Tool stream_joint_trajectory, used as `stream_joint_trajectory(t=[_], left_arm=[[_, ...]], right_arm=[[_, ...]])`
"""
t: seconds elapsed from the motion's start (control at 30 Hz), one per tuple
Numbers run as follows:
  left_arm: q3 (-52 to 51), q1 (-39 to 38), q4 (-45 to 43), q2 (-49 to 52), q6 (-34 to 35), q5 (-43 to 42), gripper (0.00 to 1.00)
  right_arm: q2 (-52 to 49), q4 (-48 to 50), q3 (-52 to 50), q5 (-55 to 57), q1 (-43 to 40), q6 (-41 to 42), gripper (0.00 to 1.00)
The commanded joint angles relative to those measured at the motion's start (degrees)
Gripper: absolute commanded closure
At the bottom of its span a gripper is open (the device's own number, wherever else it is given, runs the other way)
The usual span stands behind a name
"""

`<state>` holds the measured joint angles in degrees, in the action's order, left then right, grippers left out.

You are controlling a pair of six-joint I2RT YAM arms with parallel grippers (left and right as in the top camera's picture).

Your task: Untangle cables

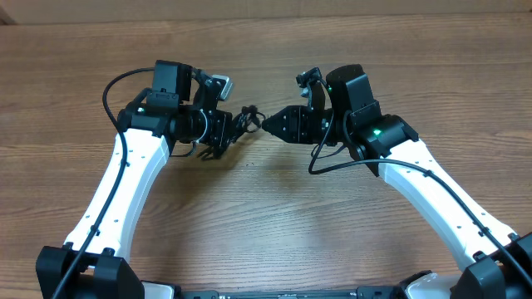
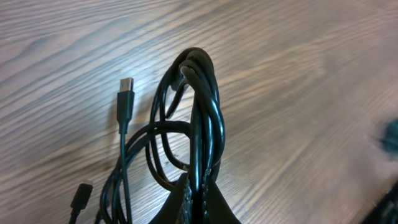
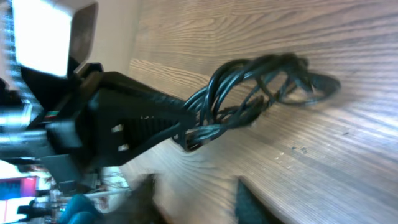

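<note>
The left hand (image 2: 198, 193) is clenched on a bundle of thin black flexible cables (image 2: 199, 118), pinching it at its near end. The bundle sits over the middle of the brown wood-grain table (image 1: 274, 216), between the two hands. The right hand (image 1: 268, 124) is just beside the bundle's far tip. Its fingers look parted in its own wrist view and hold nothing.

The step in hand seems to be the right hand taking a strand. It would do best to close on one outer loop at the far tip, not the whole bunch. It can then draw that loop away gently while the left hand's grip anchors the rest, easing off if the loops cinch.

The bundle's long axis runs straight out from the left hand, with its rounded looped end pointing at the right hand. A loose strand with a silver-tipped plug (image 2: 126, 83) lies alongside.
</note>
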<state>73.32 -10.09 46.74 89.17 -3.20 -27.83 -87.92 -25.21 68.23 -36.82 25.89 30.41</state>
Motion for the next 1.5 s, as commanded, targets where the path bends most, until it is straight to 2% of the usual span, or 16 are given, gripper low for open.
stream_joint_trajectory(t=[0.0, 0.1, 0.33, 0.4, 0.67, 0.8, 1.03, 1.47], left_arm=[[0.0, -0.1, 0.2, 0.0, -7.3, -10.2, 0.96], [0.0, 0.0, 0.9, 0.0, -10.5, -13.9, 0.96], [0.0, -0.1, 4.4, 0.0, -17.4, -17.2, 0.96], [0.0, -0.1, 6.1, 0.0, -21.3, -20.0, 0.96], [0.0, -0.1, 6.0, 0.0, -28.6, -26.1, 0.96], [0.0, -0.1, 4.2, 0.0, -28.6, -26.1, 0.96], [0.0, 0.0, 2.3, 0.0, -28.6, -25.9, 0.96], [0.0, 0.0, 0.4, 0.0, -27.1, -25.7, 0.96]], right_arm=[[1.4, -1.1, 0.5, 3.7, -0.4, -0.2, 0.48], [1.4, -2.7, 0.5, 5.5, -1.2, -0.2, 0.45], [1.4, -3.6, 0.5, 5.4, -4.4, 1.2, 0.45], [1.4, -3.6, 0.5, 4.8, -5.2, 1.3, 0.45], [1.4, -3.7, 0.5, -0.7, -5.7, 1.3, 0.45], [1.4, -4.0, 0.5, -1.7, -5.7, 2.8, 0.45], [1.4, -4.0, 0.5, -1.7, -5.7, 5.7, 0.52], [1.4, -5.2, 0.5, -1.6, -5.7, 5.8, 0.52]])
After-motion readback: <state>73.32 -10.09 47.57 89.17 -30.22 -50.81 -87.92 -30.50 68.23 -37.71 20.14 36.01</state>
